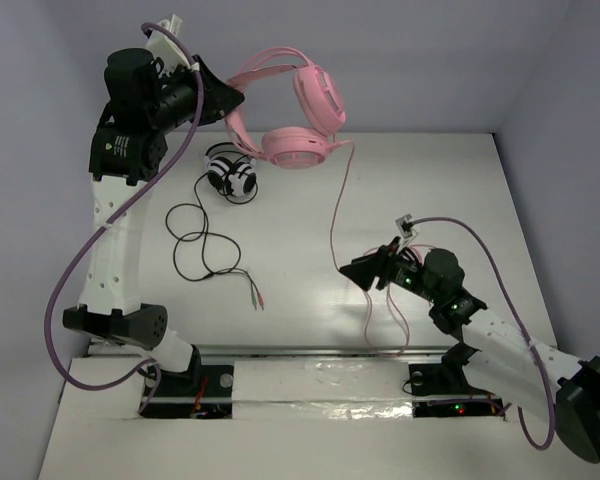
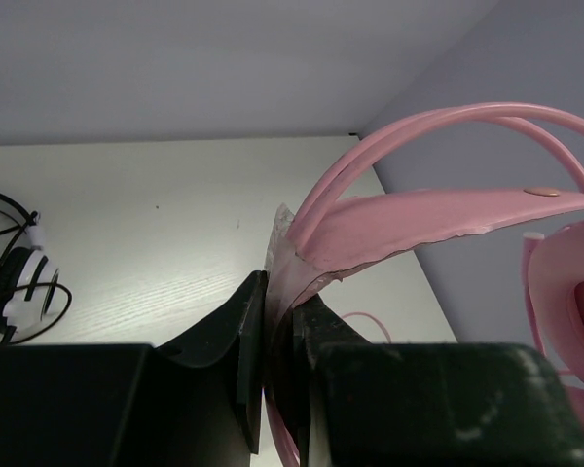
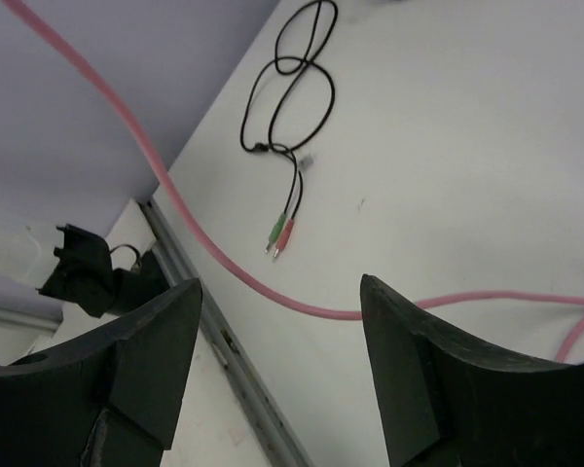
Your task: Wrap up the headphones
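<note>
White tabletop [image 1: 460,190], pale lilac walls [image 1: 400,50]. Left gripper [image 1: 236,97] clamps the pink padded over-ear headphones [image 1: 305,125] by their headband above the far edge. Right gripper [image 1: 348,268] gapes beside their dangling pink cable [image 1: 337,210].

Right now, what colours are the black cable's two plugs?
Green and red; the plugs show best in right wrist view.

A white table [image 1: 460,200] with a faint wood grain fills the scene. Toward its far left side lie small black-and-white headphones [image 1: 231,173]. Their black cable [image 1: 202,245] trails toward the near edge in loose loops and ends in two plugs [image 3: 282,233], one green, one red. On the right side, the lower end of a thin pink cable [image 1: 368,320] curls on the tabletop.
</note>
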Motion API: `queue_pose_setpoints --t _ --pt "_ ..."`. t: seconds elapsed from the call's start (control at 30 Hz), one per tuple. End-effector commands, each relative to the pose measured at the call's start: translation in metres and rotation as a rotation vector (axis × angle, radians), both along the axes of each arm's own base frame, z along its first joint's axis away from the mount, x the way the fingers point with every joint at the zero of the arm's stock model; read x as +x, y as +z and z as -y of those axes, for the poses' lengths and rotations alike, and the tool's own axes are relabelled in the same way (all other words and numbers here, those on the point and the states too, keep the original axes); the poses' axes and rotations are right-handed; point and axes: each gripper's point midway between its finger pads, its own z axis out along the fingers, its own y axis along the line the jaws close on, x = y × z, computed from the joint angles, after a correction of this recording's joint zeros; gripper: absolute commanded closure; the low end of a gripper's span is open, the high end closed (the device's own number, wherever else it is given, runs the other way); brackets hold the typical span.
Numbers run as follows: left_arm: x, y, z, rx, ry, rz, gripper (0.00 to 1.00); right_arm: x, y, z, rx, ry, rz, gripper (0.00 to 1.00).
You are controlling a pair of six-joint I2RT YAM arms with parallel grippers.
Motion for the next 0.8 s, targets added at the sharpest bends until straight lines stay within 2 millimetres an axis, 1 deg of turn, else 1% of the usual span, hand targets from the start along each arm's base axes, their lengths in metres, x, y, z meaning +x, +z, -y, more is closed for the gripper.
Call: queue_pose_setpoints --t 0.0,0.07,0.1,0.13,0.2,0.23,0.27,0.3,0.33,0.4,0.43,0.57,0.6,0.63,0.7,0.73,0.77 --pt "-0.014 0.043 0.003 -0.082 -0.031 0.115 1.00 -0.013 0.011 -0.009 0.042 0.088 0.049 0.28" --pt "-0.013 0.043 0.005 -0.090 -0.039 0.114 1.00 -0.018 0.006 -0.016 0.041 0.138 0.037 0.27" --pt "-0.013 0.044 0.005 -0.089 -0.041 0.116 1.00 -0.018 0.003 -0.018 0.038 0.146 0.035 0.27" --pt "-0.011 0.042 0.002 -0.089 -0.035 0.111 1.00 -0.016 -0.004 -0.020 0.027 0.154 0.015 0.27" --pt "-0.012 0.042 0.003 -0.090 -0.041 0.110 1.00 -0.013 -0.010 -0.023 0.015 0.157 0.004 0.29" --pt "-0.013 0.043 0.003 -0.089 -0.046 0.116 1.00 -0.007 -0.012 -0.022 0.010 0.128 0.000 0.29" --pt "-0.014 0.043 0.004 -0.092 -0.053 0.114 1.00 -0.003 -0.021 -0.022 -0.011 0.118 -0.018 0.30" --pt "-0.014 0.043 0.002 -0.093 -0.051 0.113 1.00 0.000 -0.025 -0.023 -0.026 0.111 -0.027 0.32" --pt "-0.015 0.045 0.003 -0.095 -0.061 0.116 1.00 0.005 -0.027 -0.023 -0.037 0.094 -0.037 0.33" --pt "-0.018 0.046 0.005 -0.099 -0.076 0.118 1.00 0.009 -0.038 -0.024 -0.057 0.082 -0.061 0.33" --pt "-0.020 0.048 0.002 -0.102 -0.073 0.122 1.00 0.011 -0.041 -0.023 -0.063 0.073 -0.066 0.33" --pt "-0.025 0.047 0.006 -0.112 -0.100 0.121 1.00 0.015 -0.043 -0.022 -0.073 0.056 -0.055 0.33" --pt "-0.022 0.046 0.002 -0.112 -0.091 0.120 1.00 0.015 -0.043 -0.021 -0.073 0.052 -0.053 0.33" --pt "-0.023 0.047 0.003 -0.117 -0.097 0.119 1.00 0.016 -0.045 -0.021 -0.076 0.046 -0.054 0.34" --pt "-0.023 0.044 0.004 -0.128 -0.119 0.107 1.00 0.020 -0.041 -0.022 -0.066 0.042 -0.039 0.34" --pt "-0.023 0.046 0.005 -0.137 -0.123 0.111 1.00 0.020 -0.044 -0.025 -0.069 0.053 -0.047 0.34" --pt "-0.023 0.045 0.006 -0.141 -0.127 0.105 1.00 0.022 -0.039 -0.028 -0.050 0.060 -0.033 0.35"
